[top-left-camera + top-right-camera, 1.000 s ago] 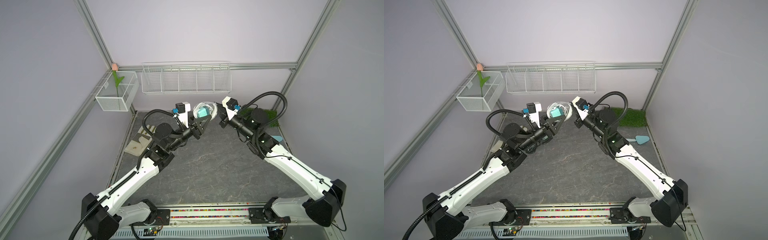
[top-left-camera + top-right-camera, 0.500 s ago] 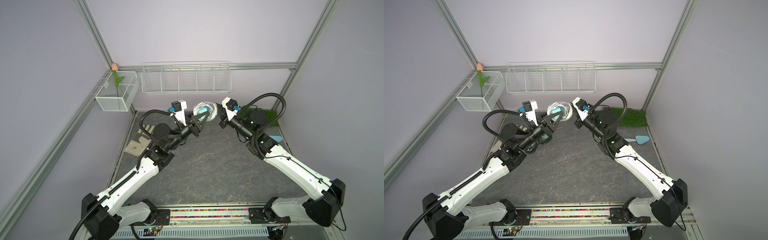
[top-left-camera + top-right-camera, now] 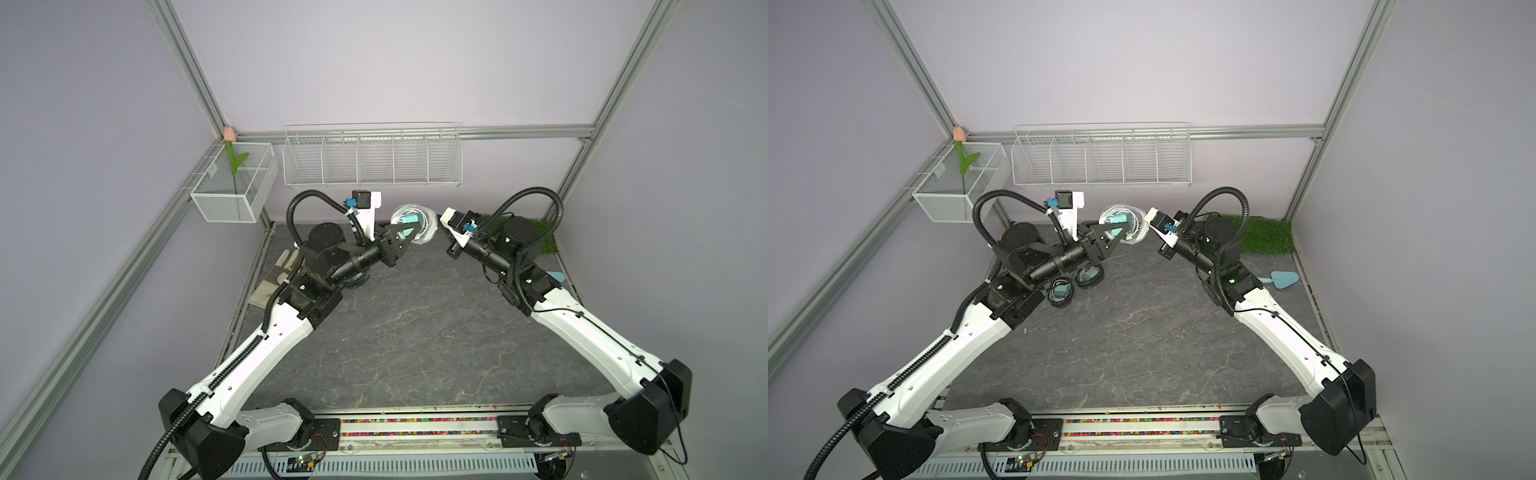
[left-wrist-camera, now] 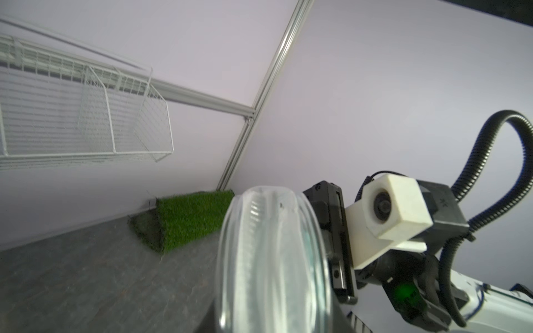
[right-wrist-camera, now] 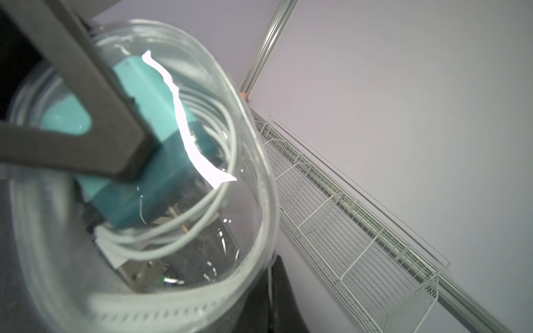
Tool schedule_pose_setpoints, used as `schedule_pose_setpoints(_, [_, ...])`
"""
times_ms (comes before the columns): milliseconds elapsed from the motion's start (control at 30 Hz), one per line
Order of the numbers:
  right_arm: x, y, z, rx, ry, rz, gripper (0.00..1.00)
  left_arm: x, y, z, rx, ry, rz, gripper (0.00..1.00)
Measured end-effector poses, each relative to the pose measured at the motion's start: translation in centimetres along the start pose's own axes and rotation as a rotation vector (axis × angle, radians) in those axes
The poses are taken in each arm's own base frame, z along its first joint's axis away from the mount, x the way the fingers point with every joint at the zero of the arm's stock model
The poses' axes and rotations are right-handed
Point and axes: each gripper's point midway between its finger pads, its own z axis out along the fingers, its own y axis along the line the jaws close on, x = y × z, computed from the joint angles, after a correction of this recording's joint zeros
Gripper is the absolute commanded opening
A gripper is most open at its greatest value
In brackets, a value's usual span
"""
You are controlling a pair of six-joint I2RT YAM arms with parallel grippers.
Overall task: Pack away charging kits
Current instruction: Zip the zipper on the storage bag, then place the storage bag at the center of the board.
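Note:
A clear white-rimmed oval case [image 3: 415, 224] [image 3: 1124, 226] hangs in the air near the back wall, between both grippers. Inside it lie a teal plug adapter [image 5: 161, 138] and a coiled white cable [image 5: 178, 233]. My left gripper [image 3: 409, 237] [image 3: 1120, 233] is shut across the case's two faces, and the left wrist view shows the case [image 4: 271, 259] edge-on. My right gripper [image 3: 435, 232] [image 5: 271, 288] is shut at the case's rim, with a thin white strand in its jaws. In a top view, two black-rimmed cases [image 3: 1089, 277] [image 3: 1060, 293] lie on the table under the left arm.
A white wire rack [image 3: 372, 160] with several compartments hangs on the back wall. A mesh basket [image 3: 232, 195] with a tulip is at the back left. A grass mat [image 3: 1266, 235] and a light-blue trowel [image 3: 1281, 280] are at the right, a beige glove [image 3: 278, 274] at the left.
The left wrist has swung slightly left, then back and a little higher. The case stays held between both grippers at nearly the same spot. The right arm has hardly moved.

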Motion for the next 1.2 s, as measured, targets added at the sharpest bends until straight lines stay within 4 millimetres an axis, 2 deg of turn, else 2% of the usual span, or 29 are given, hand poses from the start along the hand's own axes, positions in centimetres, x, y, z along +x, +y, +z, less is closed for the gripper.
schedule_pose_setpoints(200, [1.5, 1.7, -0.8, -0.133, 0.016, -0.131, 0.06, 2.1, 0.2, 0.7, 0.005, 0.173, -0.034, 0.00])
schedule_pose_setpoints(333, [2.2, 1.7, -1.2, -0.179, 0.039, -0.150, 0.06, 2.8, 0.4, 1.3, 0.017, 0.242, -0.033, 0.00])
schedule_pose_setpoints(600, [4.1, 2.3, 0.3, -0.244, 0.075, -0.134, 0.06, 4.0, 1.5, 1.2, -0.007, 0.292, -0.016, 0.00])
schedule_pose_setpoints(767, [4.6, 1.3, 1.3, -0.234, 0.098, -0.157, 0.06, 4.2, 2.2, 1.1, -0.043, 0.295, -0.001, 0.00])
schedule_pose_setpoints(900, [4.8, 0.4, 0.9, -0.227, 0.099, -0.169, 0.06, 4.6, 2.5, 1.0, -0.055, 0.302, 0.008, 0.00])
schedule_pose_setpoints(1200, [4.0, 0.3, 0.4, -0.266, 0.102, -0.207, 0.07, 5.1, 2.0, 1.2, -0.025, 0.320, 0.011, 0.00])
